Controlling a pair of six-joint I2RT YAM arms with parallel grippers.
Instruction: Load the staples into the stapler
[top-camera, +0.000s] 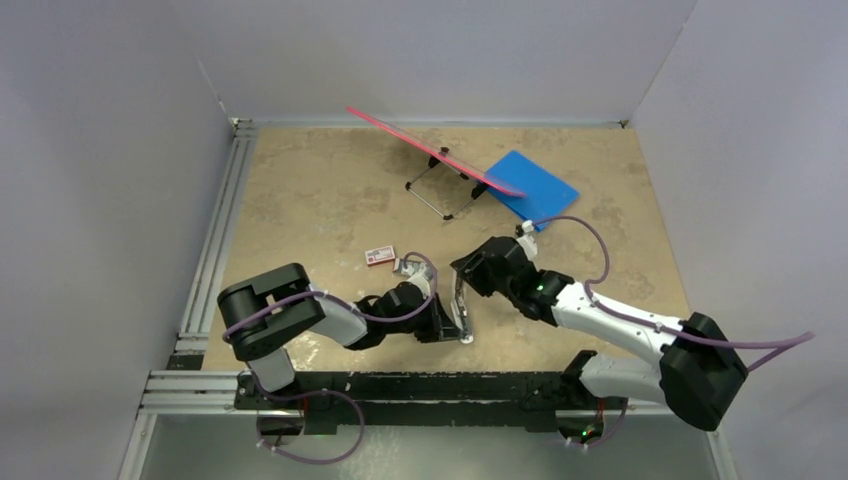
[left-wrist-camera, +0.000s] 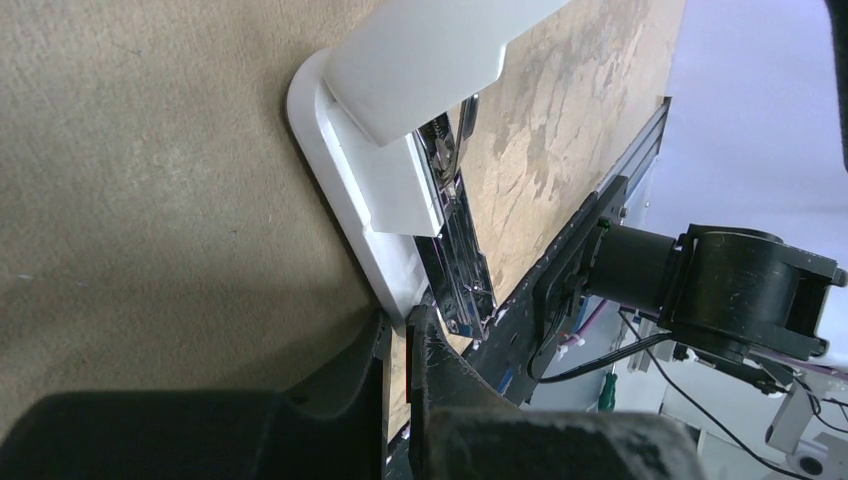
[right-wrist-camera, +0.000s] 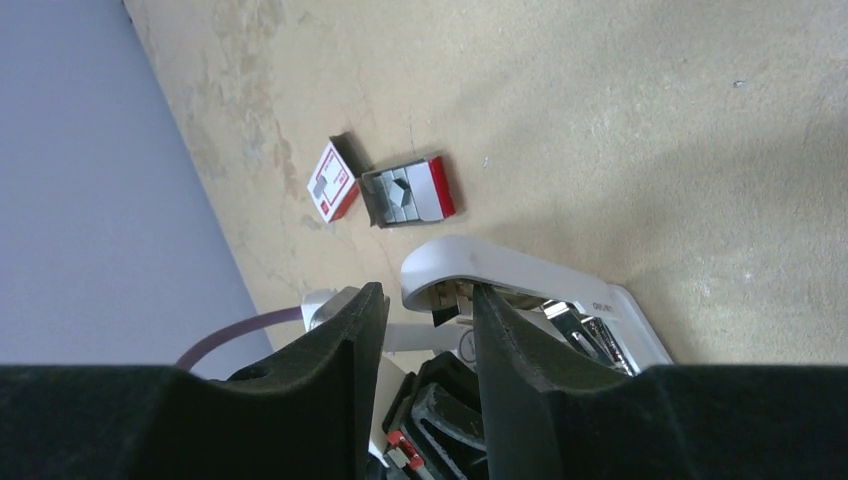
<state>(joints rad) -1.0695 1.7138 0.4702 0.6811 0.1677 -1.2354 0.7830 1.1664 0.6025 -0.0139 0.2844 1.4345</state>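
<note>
**Q:** So, the staples: which way from you?

**A:** The staples (right-wrist-camera: 400, 195) sit in their grey tray flat on the table (right-wrist-camera: 650, 120). They are ahead of my right gripper (right-wrist-camera: 428, 295), past the fingertips and a little toward the left-hand finger in the wrist view. The red-and-white box (right-wrist-camera: 330, 185) is just beside the tray's grey end, possibly touching it. The stapler (right-wrist-camera: 520, 280) is between the tray and my fingertips, with its white top arm swung up.

**Q:** Long axis?

**A:** The tray's long side runs roughly along the line my right fingers close on. My judgement is that the wrist must turn before I can pinch across the short side.

**Q:** Which arm takes it?

**A:** The right. Its fingers are parted and I see nothing caught between them. My left gripper (left-wrist-camera: 398, 335) is clenched, tips against the near end of the stapler's base. I cannot tell whether it nips the edge or only presses on it. The magazine (left-wrist-camera: 455, 250) runs away from those tips, open and bare-looking. From above, the tray is near the left wrist, but that hand is busy.

**Q:** Risk?

**A:** The raised top arm is in the way of the reach, so I would go over or around it.
</note>
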